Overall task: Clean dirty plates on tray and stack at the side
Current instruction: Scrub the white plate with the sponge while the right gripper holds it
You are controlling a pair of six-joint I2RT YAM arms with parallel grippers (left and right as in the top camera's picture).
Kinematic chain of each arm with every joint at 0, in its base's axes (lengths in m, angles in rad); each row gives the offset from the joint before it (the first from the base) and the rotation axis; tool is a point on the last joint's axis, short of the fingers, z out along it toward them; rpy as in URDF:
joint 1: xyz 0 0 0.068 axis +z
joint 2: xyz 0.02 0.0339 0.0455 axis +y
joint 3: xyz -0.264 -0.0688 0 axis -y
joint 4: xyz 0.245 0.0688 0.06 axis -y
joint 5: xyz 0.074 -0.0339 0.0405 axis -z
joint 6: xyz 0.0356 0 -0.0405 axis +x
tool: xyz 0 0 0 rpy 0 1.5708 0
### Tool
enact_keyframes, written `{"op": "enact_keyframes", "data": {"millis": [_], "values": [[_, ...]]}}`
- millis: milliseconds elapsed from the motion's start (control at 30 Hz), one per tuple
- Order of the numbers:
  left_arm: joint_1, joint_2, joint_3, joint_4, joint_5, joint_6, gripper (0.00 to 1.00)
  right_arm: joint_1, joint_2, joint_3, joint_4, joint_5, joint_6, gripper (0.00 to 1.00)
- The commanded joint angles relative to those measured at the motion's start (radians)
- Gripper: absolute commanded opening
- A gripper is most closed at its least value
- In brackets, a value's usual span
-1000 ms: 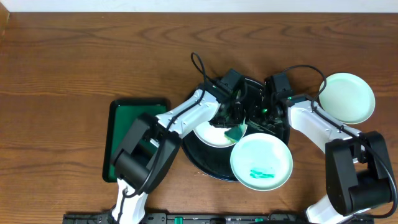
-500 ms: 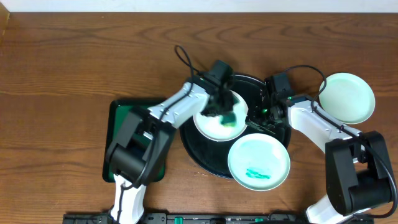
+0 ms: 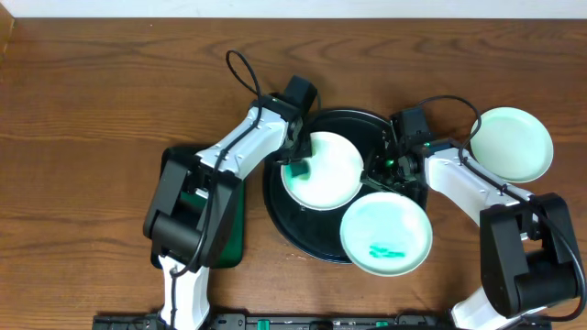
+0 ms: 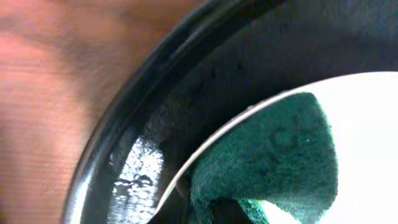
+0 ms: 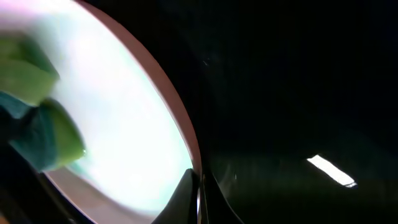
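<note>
White plate lies on the black tray, centre frame. Left hand is at the plate's left edge, pinching a dark green sponge that presses on the plate surface. Right hand is pressed together on the plate's right rim. Smeared mint plate overlaps the tray's lower-right rim. Clean mint plate sits on the table at right, off the tray. Green rectangular tray is at lower left, under the left arm.
</note>
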Motion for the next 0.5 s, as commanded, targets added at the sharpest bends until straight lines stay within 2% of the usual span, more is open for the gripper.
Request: {"op": "enact_keyframes", "data": {"millis": [0,200,400,433,467], "values": [[0.066,0.064,-0.059,-0.092,-0.336,0.007,0.07,-0.011,0.006,-0.02,-0.029,0.085,-0.02,0.01],[0.047,0.03,-0.056,-0.118,-0.179,0.09,0.07,-0.01,0.006,-0.021,-0.035,0.085,-0.039,0.01],[0.035,-0.071,-0.048,-0.127,-0.089,0.089,0.07,-0.01,0.006,-0.021,-0.007,0.085,-0.042,0.01],[0.035,-0.09,-0.048,-0.131,-0.085,0.089,0.07,-0.01,0.006,-0.02,0.0,0.085,-0.041,0.07],[0.035,-0.108,-0.048,-0.135,-0.084,0.089,0.07,-0.01,0.006,-0.02,0.011,0.085,-0.042,0.21]]}}
